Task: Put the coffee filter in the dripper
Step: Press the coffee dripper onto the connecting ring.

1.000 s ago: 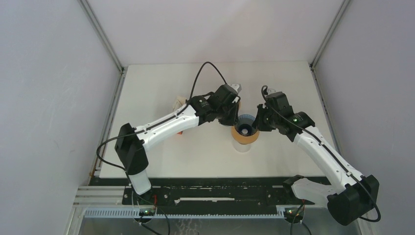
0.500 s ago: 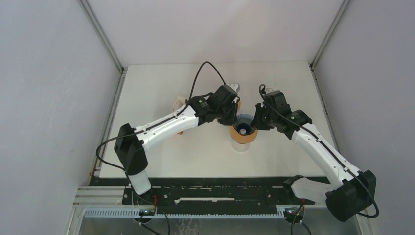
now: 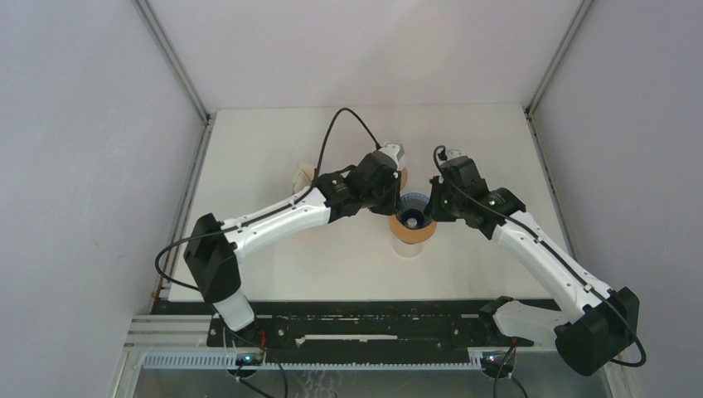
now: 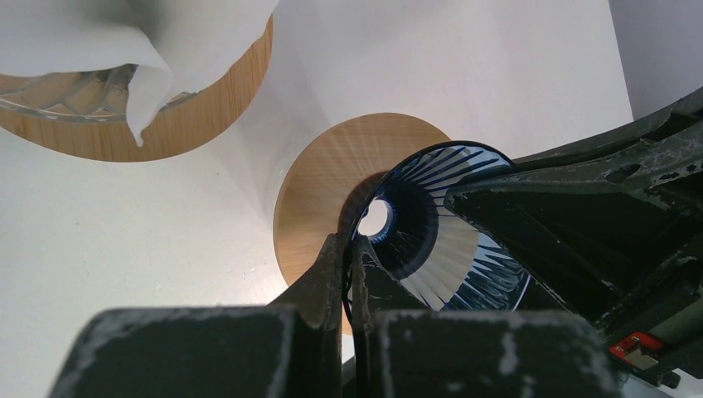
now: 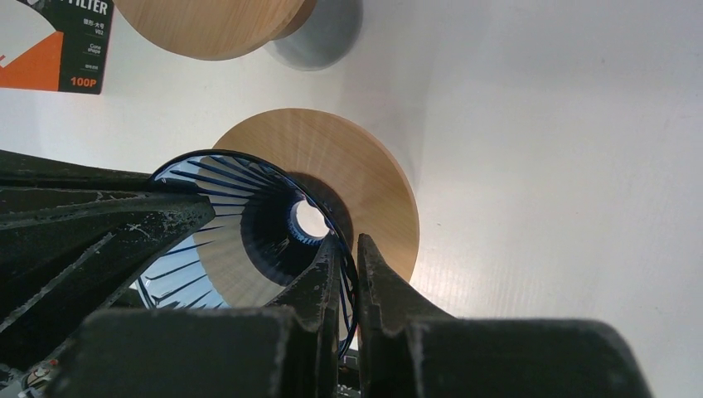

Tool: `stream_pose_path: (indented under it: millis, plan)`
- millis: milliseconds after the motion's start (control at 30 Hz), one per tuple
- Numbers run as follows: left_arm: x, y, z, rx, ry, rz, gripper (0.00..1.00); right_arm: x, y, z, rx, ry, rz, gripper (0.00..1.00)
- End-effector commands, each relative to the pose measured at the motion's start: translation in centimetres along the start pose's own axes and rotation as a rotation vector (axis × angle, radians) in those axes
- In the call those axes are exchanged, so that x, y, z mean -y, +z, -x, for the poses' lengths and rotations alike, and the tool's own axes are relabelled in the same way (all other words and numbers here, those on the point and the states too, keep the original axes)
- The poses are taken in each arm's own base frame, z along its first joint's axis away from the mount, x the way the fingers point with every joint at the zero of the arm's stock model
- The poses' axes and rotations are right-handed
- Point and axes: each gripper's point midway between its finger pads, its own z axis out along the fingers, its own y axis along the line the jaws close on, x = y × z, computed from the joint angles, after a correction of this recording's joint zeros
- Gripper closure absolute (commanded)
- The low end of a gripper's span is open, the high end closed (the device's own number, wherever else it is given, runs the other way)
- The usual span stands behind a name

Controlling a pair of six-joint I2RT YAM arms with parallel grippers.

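A blue ribbed glass dripper (image 3: pixel 413 217) hangs tilted over a round wooden base (image 3: pixel 412 235) at the table's middle. My left gripper (image 3: pixel 399 204) is shut on the dripper's left rim; in the left wrist view its jaws (image 4: pixel 348 245) pinch the thin glass wall (image 4: pixel 431 224). My right gripper (image 3: pixel 431 207) is shut on the opposite rim, as the right wrist view (image 5: pixel 348 245) shows, with the dripper (image 5: pixel 249 224) over the wooden disc (image 5: pixel 356 166). A white coffee filter (image 4: pixel 191 33) sits in a second, wood-collared glass dripper (image 4: pixel 207 116) just behind.
A filter packet (image 5: pixel 58 41) printed "FILTER 100P" lies at the back left, partly under my left arm (image 3: pixel 303 174). The second dripper stands close behind my left gripper (image 3: pixel 403 174). The enclosure's walls rise on both sides.
Both grippers have stayed almost still, holding the blue dripper between them. Their grip is unchanged.
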Motion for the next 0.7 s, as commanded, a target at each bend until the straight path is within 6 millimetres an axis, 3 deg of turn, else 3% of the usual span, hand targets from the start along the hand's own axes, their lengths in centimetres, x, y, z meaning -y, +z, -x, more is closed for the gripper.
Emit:
stream_pose_path:
  millis: [0, 333, 433, 667]
  plan:
    - [-7.5, 2.1, -12.0, -0.380, 0.178, 0.245, 1.00, 1.8, 2.2, -6.1, -0.219, -0.089, -0.091, 1.00]
    - [-8.4, 2.1, -13.0, -0.391, 0.184, 0.268, 1.00, 1.5, 3.3, -8.1, -0.283, -0.110, -0.093, 1.00]
    - [-7.3, 1.6, -11.7, -0.360, 0.169, 0.242, 0.98, 1.2, 2.8, -7.3, -0.251, -0.098, -0.077, 1.00]
    - [-4.0, -0.3, -6.7, -0.260, 0.138, 0.184, 0.88, 0.4, 0.3, -3.4, -0.130, -0.075, -0.040, 0.93]
